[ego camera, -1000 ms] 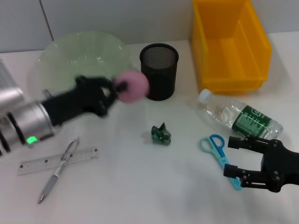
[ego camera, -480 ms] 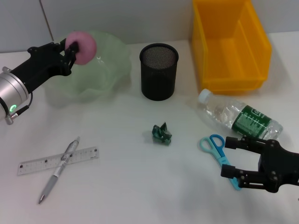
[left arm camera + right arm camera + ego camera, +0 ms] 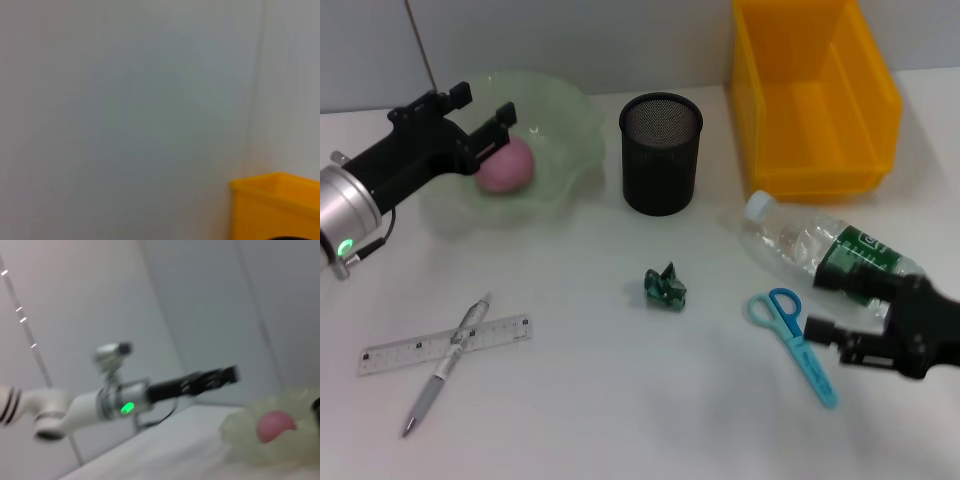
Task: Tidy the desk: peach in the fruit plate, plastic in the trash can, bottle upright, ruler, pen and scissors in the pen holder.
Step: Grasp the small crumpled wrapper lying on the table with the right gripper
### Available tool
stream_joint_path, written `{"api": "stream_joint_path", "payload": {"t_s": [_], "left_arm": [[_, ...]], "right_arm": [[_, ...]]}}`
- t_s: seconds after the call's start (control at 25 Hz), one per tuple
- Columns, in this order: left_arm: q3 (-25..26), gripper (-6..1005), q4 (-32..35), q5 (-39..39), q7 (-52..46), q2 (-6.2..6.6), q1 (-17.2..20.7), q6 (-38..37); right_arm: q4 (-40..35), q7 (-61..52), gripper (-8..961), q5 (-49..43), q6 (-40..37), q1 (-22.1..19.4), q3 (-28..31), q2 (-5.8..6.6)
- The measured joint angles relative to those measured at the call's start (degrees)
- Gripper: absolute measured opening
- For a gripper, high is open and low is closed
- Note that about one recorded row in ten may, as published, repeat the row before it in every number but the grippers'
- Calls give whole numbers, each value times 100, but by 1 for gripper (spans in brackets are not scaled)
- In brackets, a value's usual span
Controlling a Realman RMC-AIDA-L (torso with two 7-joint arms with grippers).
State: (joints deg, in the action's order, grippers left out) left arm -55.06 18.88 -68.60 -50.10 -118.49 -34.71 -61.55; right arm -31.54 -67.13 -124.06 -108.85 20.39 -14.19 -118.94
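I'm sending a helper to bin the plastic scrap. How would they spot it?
Start at the black mesh pen holder near the middle of the white desk. Just in front of it, alone on bare desk, lies the plastic scrap: small, crumpled and dark green, unlike the blue scissors to its right.

Left arm over the fruit plate, seen from across the desk

The pink peach [image 3: 275, 426] lies inside the pale green fruit plate [image 3: 245, 437], low against its wavy wall. Above the plate and off to its side, the left gripper [image 3: 220, 376] hangs with its dark fingers parted, apart from the peach. Behind the gripper runs the silver left arm [image 3: 90, 402], showing a green light. The plate rests on the white desk [image 3: 165, 450].
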Motion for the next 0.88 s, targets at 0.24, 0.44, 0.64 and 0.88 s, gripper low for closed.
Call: {"api": "stream_joint_path", "payload": {"t_s": [0.24,0.44,0.64,0.88], "left_arm": [[-585,696,267,-33,121,18,726,-997],[-1330,859,591,-145,273,61,1452,-1591],[-1331,859,700,-202,274,64,1823,-1863],[-1388,859,707,-379,277,102,1847,-2041]], "right_arm": [[-1111,-1662,803,256,6,248,-126,-4],[-2277,-2867,802,315,7,590,-899,-23],[-3681,-4170,801,285,170,777,-2364,-42],[-5359,-6244,800,-889,421,1161,-4124,-13]]}}
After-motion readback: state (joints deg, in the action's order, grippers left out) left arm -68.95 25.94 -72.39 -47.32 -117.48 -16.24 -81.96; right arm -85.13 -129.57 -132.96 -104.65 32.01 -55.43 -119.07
